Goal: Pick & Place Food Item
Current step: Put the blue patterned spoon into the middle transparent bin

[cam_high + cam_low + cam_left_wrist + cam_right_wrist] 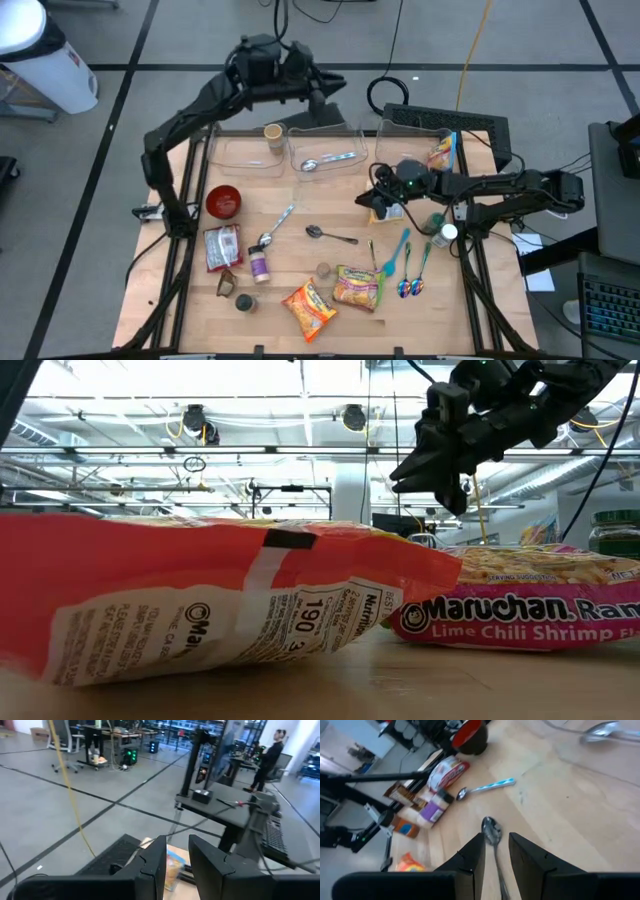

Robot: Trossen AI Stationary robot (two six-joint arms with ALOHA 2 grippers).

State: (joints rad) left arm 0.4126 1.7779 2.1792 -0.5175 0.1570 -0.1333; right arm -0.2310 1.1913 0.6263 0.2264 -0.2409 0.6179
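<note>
Currently the right end effector (368, 200) is held above the counter (300, 240) right of centre, its fingers (470, 857) nearly together with only a narrow gap, nothing between them; a metal spoon (492, 831) is seen directly beyond them. The left end effector (335, 85) is moving, raised behind the clear bins (325, 150) — fingers (155, 860) likewise a narrow gap apart, empty. Food items lie untouched at the front edge: an orange ramen packet (308, 308) just beside a pink Maruchan packet (358, 287) — well apart from both arms.
</note>
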